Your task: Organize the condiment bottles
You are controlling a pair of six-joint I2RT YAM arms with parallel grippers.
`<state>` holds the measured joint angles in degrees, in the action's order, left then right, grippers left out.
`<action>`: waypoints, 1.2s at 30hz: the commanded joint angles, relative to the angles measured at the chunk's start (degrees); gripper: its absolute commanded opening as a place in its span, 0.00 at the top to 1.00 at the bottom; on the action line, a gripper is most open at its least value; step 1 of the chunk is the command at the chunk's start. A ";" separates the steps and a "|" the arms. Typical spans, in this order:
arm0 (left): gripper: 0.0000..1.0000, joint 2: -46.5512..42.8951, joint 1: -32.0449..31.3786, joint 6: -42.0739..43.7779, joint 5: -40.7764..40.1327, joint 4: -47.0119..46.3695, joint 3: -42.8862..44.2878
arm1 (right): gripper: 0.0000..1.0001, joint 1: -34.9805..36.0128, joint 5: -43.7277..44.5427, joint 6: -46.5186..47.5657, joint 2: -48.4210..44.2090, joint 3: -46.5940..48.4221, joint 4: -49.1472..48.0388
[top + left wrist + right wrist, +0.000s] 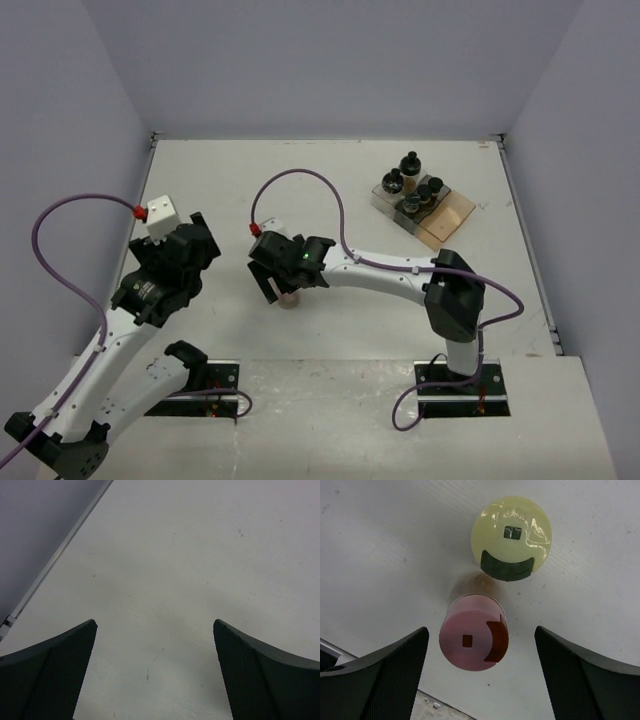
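A pink-capped jar [472, 640] stands upright on the table directly below my right gripper [481, 630]. The gripper is open, with one finger on each side of the jar and not touching it. A pale-yellow-capped jar [512, 537] stands just beyond the pink one. In the top view the right gripper [285, 272] covers both; only a bit of the pink-capped jar [290, 299] shows. Several dark-capped jars [411, 185] stand in the clear tray [452, 215] at the back right. My left gripper [155, 625] is open and empty over bare table at the left [196, 240].
The table's left edge and wall [50, 565] run close by the left gripper. The tray's near half shows a brownish bare floor. The right arm [400, 275] stretches across the table's middle. A pale strip of the table's edge [332, 652] shows at the lower left in the right wrist view.
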<state>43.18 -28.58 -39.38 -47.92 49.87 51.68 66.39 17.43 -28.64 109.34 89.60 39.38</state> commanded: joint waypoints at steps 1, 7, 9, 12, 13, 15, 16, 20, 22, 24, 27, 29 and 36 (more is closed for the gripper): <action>0.00 1.99 0.37 1.58 1.16 -2.93 -0.09 | 0.14 0.49 2.35 -1.94 1.31 3.21 2.02; 0.00 1.21 0.37 3.16 2.48 -4.51 -0.62 | 0.34 0.85 1.91 -1.07 1.49 1.81 -0.26; 0.00 1.12 0.37 3.43 2.83 -4.60 -0.70 | 0.41 0.93 1.82 -0.63 1.67 1.89 -0.35; 0.00 1.12 0.37 3.69 3.36 -4.95 -0.71 | 0.46 0.85 1.82 -0.36 2.63 2.86 0.26; 0.00 1.03 0.37 3.95 3.45 -5.13 -0.79 | 0.49 0.85 1.90 -0.27 2.55 2.77 0.35; 0.00 1.12 0.37 4.04 3.62 -5.22 -0.88 | 0.55 0.93 1.82 -0.27 2.11 2.51 0.35; 0.00 0.94 0.37 4.22 3.80 -5.22 -0.79 | 0.58 0.85 1.82 -0.27 1.41 2.25 0.44; 0.00 0.77 0.37 4.39 4.06 -5.57 -0.97 | 0.61 0.85 2.43 -0.80 -2.01 0.84 1.23; 0.00 0.77 0.45 4.48 4.15 -5.66 -0.97 | 0.61 0.85 3.75 -1.15 -4.30 -1.08 1.58; 0.00 0.68 0.37 4.48 4.15 -5.57 -0.97 | 0.61 0.32 5.58 -1.76 -8.51 -3.45 2.37; 0.00 0.59 0.37 4.57 4.24 -5.66 -1.05 | 0.61 -2.22 7.61 -3.00 -15.80 -8.10 3.95; 0.00 0.50 0.37 4.75 4.41 -5.83 -1.06 | 0.61 -7.29 8.06 -3.26 -20.20 -11.28 3.95; 0.00 0.42 0.37 4.92 4.68 -5.92 -1.14 | 0.62 -34.46 6.13 -0.28 -37.08 -21.66 3.87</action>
<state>44.21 -28.58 -36.12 -43.27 45.87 50.81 39.53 22.20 -30.04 76.18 69.97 42.28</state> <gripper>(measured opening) 0.999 0.513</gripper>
